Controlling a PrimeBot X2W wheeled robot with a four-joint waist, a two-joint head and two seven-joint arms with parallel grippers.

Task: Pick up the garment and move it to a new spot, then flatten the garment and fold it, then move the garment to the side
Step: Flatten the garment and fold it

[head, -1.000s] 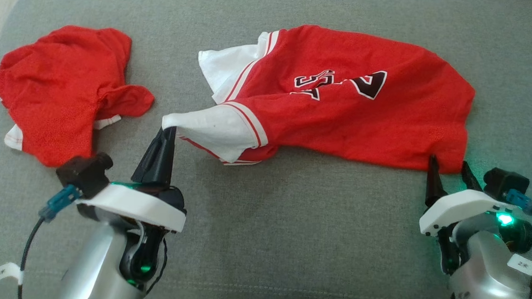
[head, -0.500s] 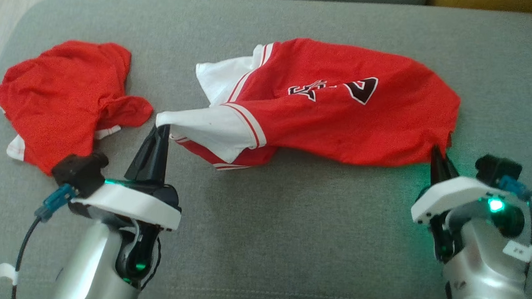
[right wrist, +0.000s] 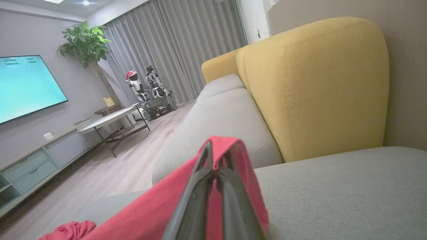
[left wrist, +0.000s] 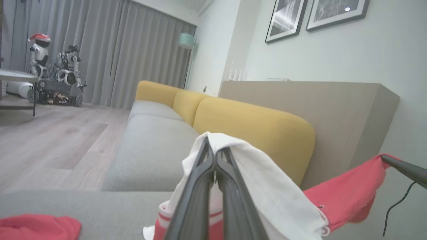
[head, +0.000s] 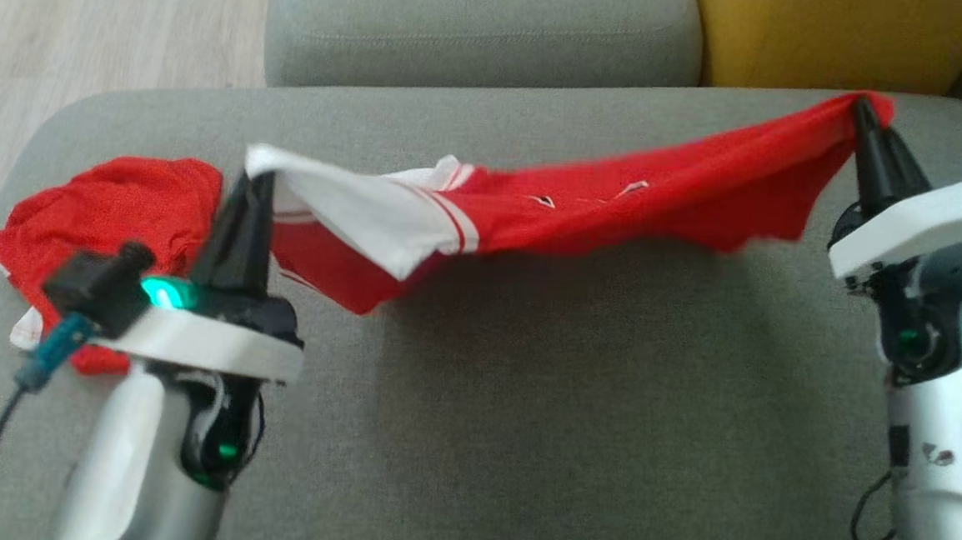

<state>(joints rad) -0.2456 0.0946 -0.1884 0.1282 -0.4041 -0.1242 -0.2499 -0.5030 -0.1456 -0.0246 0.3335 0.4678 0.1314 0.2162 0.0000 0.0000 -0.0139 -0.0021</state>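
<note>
The garment (head: 602,206) is hanging in the air above the grey seat cushion (head: 521,439), stretched between the two arms. The left gripper (head: 251,174) is pinching the white sleeve end, fingers pressed together on the cloth, over the left part of the cushion. The right gripper (head: 862,108) is clamping the red corner at the other end, fingers likewise closed on fabric, up near the cushion's back right corner, close to the yellow backrest (head: 829,32).

The garment's long axis is therefore running from gripper to gripper, across the cushion from left to right and slanting toward the back edge at the right end. The middle is sagging, and a red fold is drooping lowest just right of the left gripper; judging by the shadow beneath, it is probably clearing the cushion.

A second red garment (head: 108,214) is lying bunched at the left edge, just beyond the left gripper. The bare stretch of cushion is lying toward the front edge, so laying the cloth down there is likely calling for both arms moving together, with neither arm nearer.
</note>
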